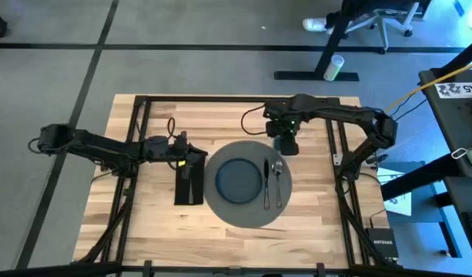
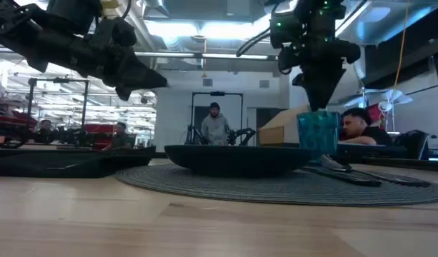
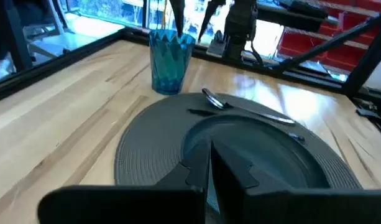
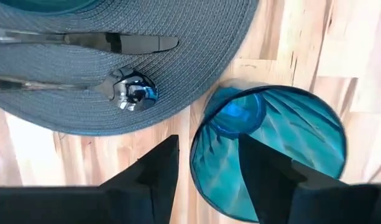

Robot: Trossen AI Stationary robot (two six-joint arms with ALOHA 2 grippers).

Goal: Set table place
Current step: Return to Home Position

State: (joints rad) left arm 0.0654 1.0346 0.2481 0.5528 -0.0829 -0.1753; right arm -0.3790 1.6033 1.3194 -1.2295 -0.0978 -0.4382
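**Table** (image 1: 309, 231): pale plank top with black rails, filling the middle of the high view.

**Placemat** (image 1: 247, 218): large round dark-grey mat, lying flat at the centre of the table.

**Plate** (image 1: 237, 179): smaller dark blue-grey round plate, sitting on the mat slightly left of the mat's centre.

**Knife** (image 1: 266, 185) and **spoon** (image 1: 279, 181): lying side by side on the mat's right part, the knife just beside the plate and the spoon outside it.

**Napkin** (image 1: 189, 185): black rectangle lying on the wood just left of the mat, long side running up the frame.

**Cup** (image 2: 319, 134): translucent blue tumbler, standing upright on the wood at the mat's upper-right edge, above the tips of the cutlery in the high view.

**Right gripper** (image 2: 321, 103): pointing straight down over the cup. Its fingers are standing apart, with the cup's near rim showing between them in the right wrist view. Whether they are touching the cup cannot be told.

**Left gripper** (image 3: 209, 152): hanging above the upper end of the napkin, left of the mat. Its fingers are lying together and gripping nothing.

**People**: four are showing in the room beyond the table in the low view, one standing at centre and two at the left and one at the right.
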